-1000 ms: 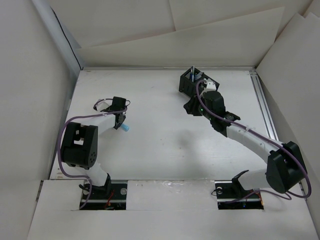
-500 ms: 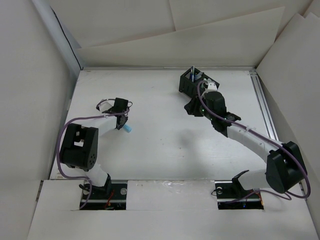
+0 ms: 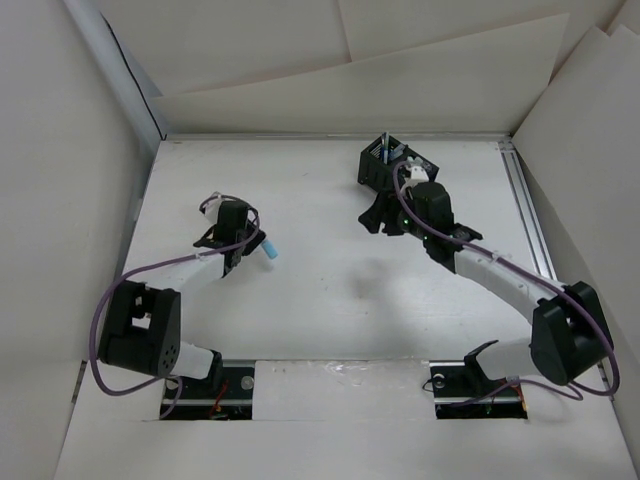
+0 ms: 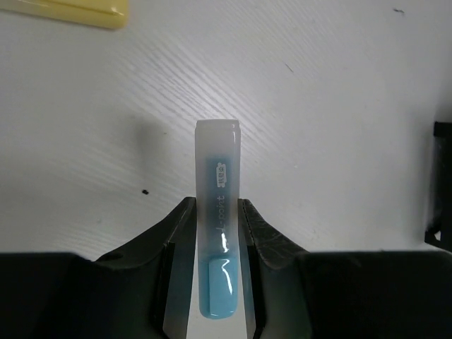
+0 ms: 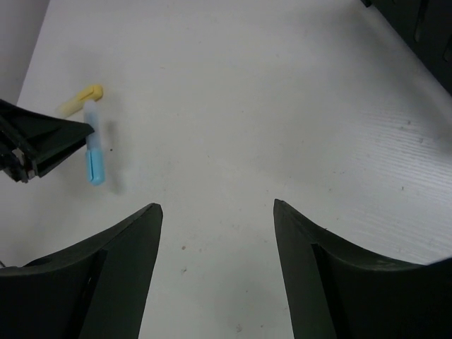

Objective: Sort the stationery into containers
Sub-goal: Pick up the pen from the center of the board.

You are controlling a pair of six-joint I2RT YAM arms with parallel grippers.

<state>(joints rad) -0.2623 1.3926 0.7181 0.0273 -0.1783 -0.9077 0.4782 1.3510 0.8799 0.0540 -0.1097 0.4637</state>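
Pinching the light-blue marker (image 4: 217, 233) across its barrel, the left gripper (image 4: 215, 212) has both pads pressed flat on the blue body, and the pale cap end sticks out past the fingertips. Judging by the shine, the shell is smooth hard plastic: light, stiff and not fragile. It is slick and round enough to twist or slide if squeezed near an end, so this mid-barrel hold looks like the right place. A shadow on the table (image 4: 339, 106) beside it suggests it hangs clear of the surface, over the left half, roughly midway between the near and far edges. Near it, ahead of the cap end and off to one side, a pale yellow marker (image 4: 70, 10) lies flat. The black organiser (image 3: 383, 162) stands at the far edge, right of centre, well apart from the held marker. The right gripper (image 5: 215, 208) hovers just on the near side of the organiser, fingers spread wide and holding nothing.
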